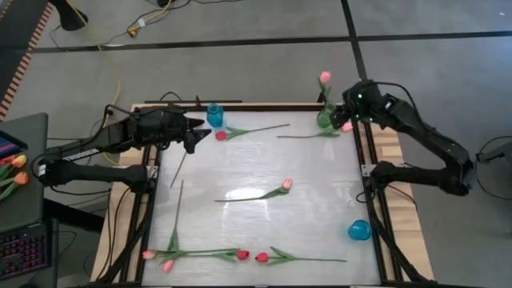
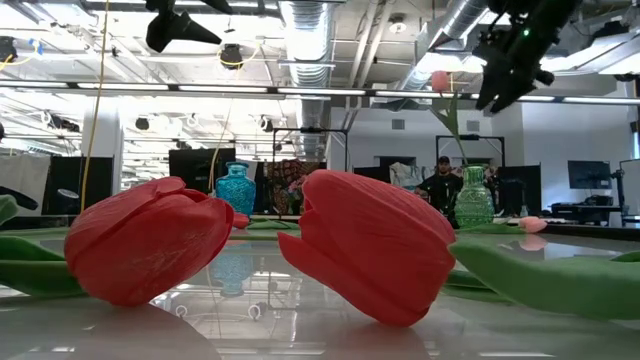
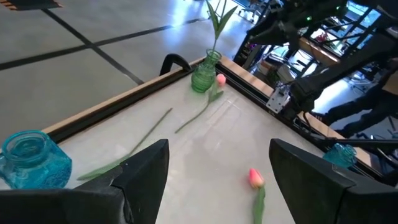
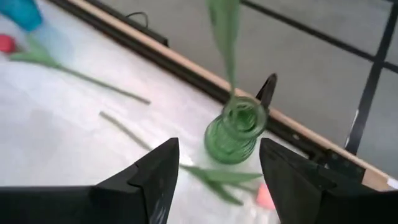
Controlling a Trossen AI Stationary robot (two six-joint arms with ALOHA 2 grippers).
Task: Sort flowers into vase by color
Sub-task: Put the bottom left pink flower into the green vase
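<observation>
Two vases hold the far edge of the table (image 1: 320,172), and loose tulips lie across the rest.
Left gripper (image 1: 200,133): near the far-left corner, just beside the blue vase, fingers spread wide with nothing between them.
Blue vase (image 1: 215,115): upright at the far edge toward the left; no flower shows in it.
Red tulip, far left (image 1: 222,135): lies just beside the blue vase, its stem running right.
Bare stems: one lies near the left rail; its head cannot be made out.
Front-left pair (image 1: 158,259): two pink-headed tulips near the front-left corner, stems crossing.
Front red pair (image 1: 252,256): two red heads near each other at the front edge, seen close up in the low view (image 2: 370,245).
Centre tulip (image 1: 286,185): pink head, stem pointing left, in the middle of the table.
Green vase (image 1: 325,118): upright at the far-right corner with one pink tulip (image 1: 325,78) standing in it.
Pink tulip by green vase (image 1: 346,126): lies on the table beside the vase foot.
Right gripper (image 4: 214,177): above and just beside the green vase, fingers apart and empty, the stem free of them.
Blue cup (image 1: 359,231): at the right rail, toward the front.
</observation>
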